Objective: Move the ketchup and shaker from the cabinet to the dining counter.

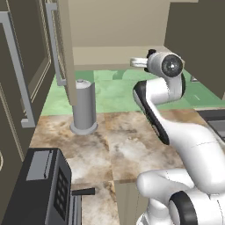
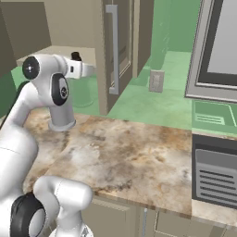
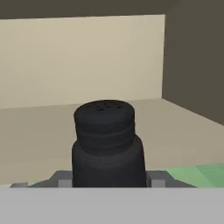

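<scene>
Tan cabinet (image 1: 114, 55) shelf with black shaker (image 3: 107, 144) held upright in the gripper just in front of it, marble worktop (image 1: 132, 145) below the cabinet bearing a grey cylinder (image 1: 84, 107), black appliance (image 1: 41, 189) at its near-left corner

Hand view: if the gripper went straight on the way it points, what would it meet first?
The black shaker, held upright dead ahead, seemingly already between the jaws; behind it, the cabinet's back wall.

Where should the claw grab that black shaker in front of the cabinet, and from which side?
Probably on the shaker's wide round lower body, below the ribbed cap, coming in level from the open front of the cabinet. It is upright, and its straight sides suit two fingers closing from either side better than the narrower, ridged top. The claw already holds it there, a finger on each side.
</scene>
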Tool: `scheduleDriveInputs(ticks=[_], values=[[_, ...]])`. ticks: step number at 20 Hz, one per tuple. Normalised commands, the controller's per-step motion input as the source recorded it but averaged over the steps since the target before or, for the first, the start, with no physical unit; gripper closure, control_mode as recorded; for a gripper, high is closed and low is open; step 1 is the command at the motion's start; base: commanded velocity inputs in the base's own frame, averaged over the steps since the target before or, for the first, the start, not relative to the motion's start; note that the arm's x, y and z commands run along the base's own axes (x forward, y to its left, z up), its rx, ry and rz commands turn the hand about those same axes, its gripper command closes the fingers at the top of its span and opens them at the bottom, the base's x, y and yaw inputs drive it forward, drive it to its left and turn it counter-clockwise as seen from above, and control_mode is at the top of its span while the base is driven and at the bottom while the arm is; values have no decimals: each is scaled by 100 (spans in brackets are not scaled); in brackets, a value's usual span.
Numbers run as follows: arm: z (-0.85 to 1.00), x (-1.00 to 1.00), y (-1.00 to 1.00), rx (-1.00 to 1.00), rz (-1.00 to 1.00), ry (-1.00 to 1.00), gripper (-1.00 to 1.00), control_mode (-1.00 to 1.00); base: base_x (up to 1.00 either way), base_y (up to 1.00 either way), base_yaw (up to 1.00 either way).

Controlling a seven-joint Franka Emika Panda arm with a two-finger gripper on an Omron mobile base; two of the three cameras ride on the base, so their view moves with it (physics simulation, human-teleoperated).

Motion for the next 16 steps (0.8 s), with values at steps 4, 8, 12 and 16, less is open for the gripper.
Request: scheduleDriveInputs(ticks=[4,8,12,16], values=[[15,-100,0,-4,10,0,100,-100,0,0,0],[9,-100,1,-8,11,0,100,-100,0,0,0],[0,-100,7,-13,13,3,100,-100,0,0,0],[-2,-100,5,-14,13,1,100,-100,0,0,0]])
